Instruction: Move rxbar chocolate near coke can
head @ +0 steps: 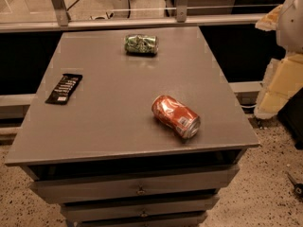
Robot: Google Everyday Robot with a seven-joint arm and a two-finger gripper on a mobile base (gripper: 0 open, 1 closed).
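The rxbar chocolate (64, 88) is a thin flat black wrapper with white lettering. It lies near the left edge of the grey table top (118, 108). The coke can (175, 116) is red-orange and dented. It lies on its side right of centre, toward the front, with its silver end pointing front right. The bar and the can are far apart. My gripper is partly in view; only a pale part of it shows at the right edge, beside the table.
A green dented can (141, 44) lies on its side near the back edge. The table is a cabinet with drawers (137, 189) below the front edge. A metal rail (142, 22) and glass run behind it. Speckled floor lies to the right.
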